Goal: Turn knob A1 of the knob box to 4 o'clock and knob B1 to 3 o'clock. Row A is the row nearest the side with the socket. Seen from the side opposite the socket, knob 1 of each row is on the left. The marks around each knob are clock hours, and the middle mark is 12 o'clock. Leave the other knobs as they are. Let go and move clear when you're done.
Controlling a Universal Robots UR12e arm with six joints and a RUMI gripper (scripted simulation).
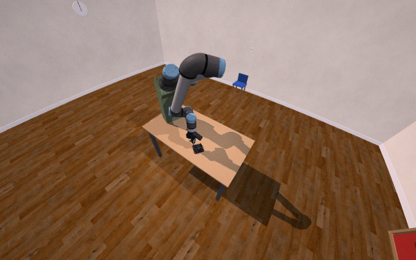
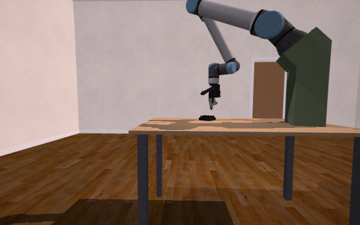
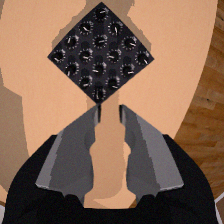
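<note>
The knob box (image 1: 198,148) (image 2: 207,118) (image 3: 100,52) is a flat black square with a grid of small knobs. It lies on the wooden table (image 1: 223,167) (image 2: 231,129) (image 3: 40,115), and in the wrist view it is turned so that one corner points at me. My gripper (image 1: 192,141) (image 2: 212,107) (image 3: 110,106) hangs a short way above the box, over its near corner, touching nothing. The fingers stand close together with a narrow gap and nothing between them. The knob pointers are too small to read.
The arm's green pedestal (image 1: 162,100) (image 2: 307,84) stands at the table's far end. The table edge runs close on the right in the wrist view, with wooden floor (image 3: 207,100) beyond. A blue chair (image 1: 240,80) stands by the far wall.
</note>
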